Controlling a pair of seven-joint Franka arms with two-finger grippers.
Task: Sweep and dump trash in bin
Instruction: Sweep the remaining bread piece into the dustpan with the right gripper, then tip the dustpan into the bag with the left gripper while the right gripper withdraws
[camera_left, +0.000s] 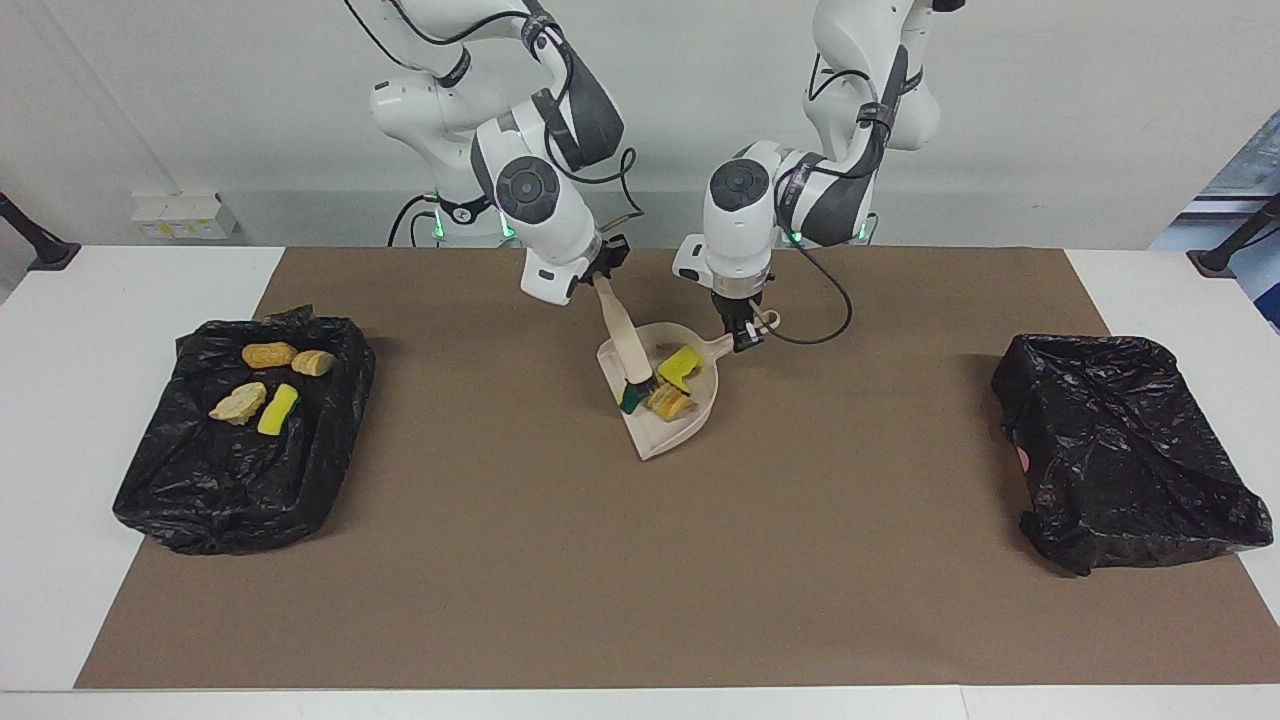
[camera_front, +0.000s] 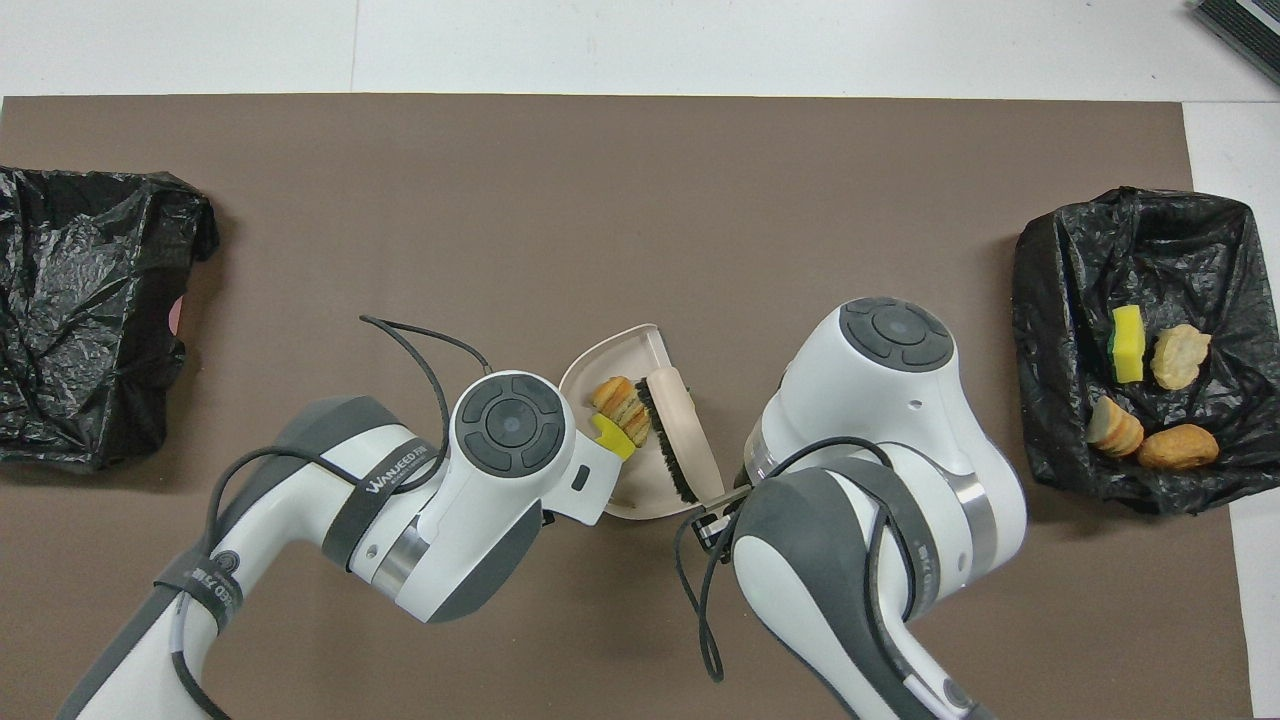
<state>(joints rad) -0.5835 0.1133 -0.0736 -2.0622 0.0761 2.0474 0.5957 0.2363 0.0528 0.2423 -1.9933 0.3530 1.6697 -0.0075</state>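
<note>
Reading the one legible label first: grey lettering on the band of the left arm's forearm in the overhead view looks like "WANJEED".

Going across the facing view from the right arm's end of the bench (camera_left: 60, 420), a black-lined bin (camera_left: 190, 500) holds four pieces of trash (camera_left: 268, 355): two tan-orange bread-like lumps, one paler lump and one yellow sponge with a green edge. At the middle of the brown mat (camera_left: 640, 560), the right gripper (camera_left: 603, 268) is clamped on the handle of a beige brush (camera_left: 622, 340), whose dark bristles dip into a beige dustpan (camera_left: 655, 440). Three more scraps sit in the pan: a green-topped sponge, mostly hidden behind the brush head, a striped tan lump (camera_left: 668, 402) and a bent yellow sponge piece (camera_left: 680, 366). That makes seven scraps in all. The left gripper (camera_left: 743, 336) is closed on the dustpan's handle, at the pan's edge nearer the robots; from overhead only the left gripper is covered by its own wrist. Toward the left arm's end lies a second black-lined bin (camera_left: 1120, 450), crumpled so its inside cannot be seen; a small pink patch shows on its side.

Counted: two arms, two bins, one brush, one dustpan.
</note>
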